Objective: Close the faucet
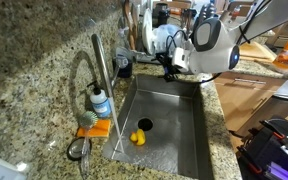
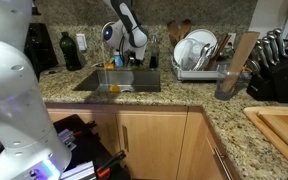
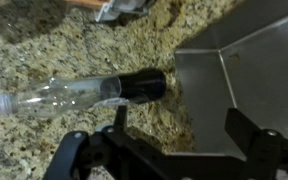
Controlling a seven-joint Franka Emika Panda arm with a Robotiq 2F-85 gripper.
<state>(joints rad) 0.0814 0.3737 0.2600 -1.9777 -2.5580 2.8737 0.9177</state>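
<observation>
One pincer (image 3: pixel 169 152), fingers apart and empty, probably readied for a grasp, hangs over the granite countertop (image 3: pixel 44 50) at the sink (image 3: pixel 246 62) corner. Just beyond it stands a clear bottle (image 3: pixel 59 97), dark end down. Well apart, across the sink, stands the faucet (image 1: pixel 100 70); approach judged not yet made.

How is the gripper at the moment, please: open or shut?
Open: in the wrist view the gripper has its fingers spread wide apart, and nothing is held between them.
</observation>
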